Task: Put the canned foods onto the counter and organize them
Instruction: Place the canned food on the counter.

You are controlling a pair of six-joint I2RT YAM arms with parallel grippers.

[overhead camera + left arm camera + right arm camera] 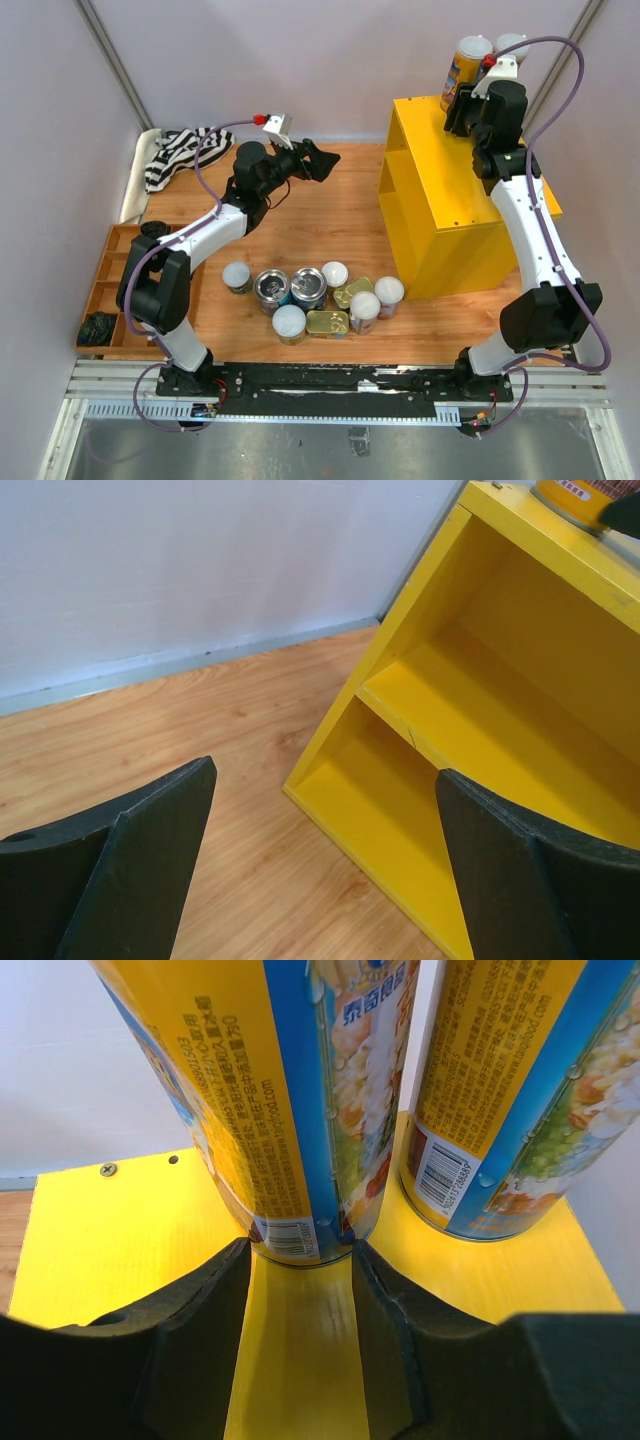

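The yellow counter [450, 215] stands at the right with two open shelves, which also show in the left wrist view [480, 710]. Two tall yellow-orange tubes [466, 66] [511, 44] stand on its far top corner. My right gripper [464, 108] is partly closed, and its tips [302, 1250] flank the base of the nearer tube [290, 1090]. The second tube [500, 1090] stands to its right. Several white-lidded tubes [364, 305], two blue silver-topped cans [308, 287] and gold tins [327, 322] cluster on the table. My left gripper [318, 162] is open and empty [325, 830], above the table and facing the shelves.
A brown wooden tray [110, 290] holding a dark lump [98, 328] lies at the left. A black-and-white striped cloth [175, 155] lies at the back left. White walls close off the back and sides.
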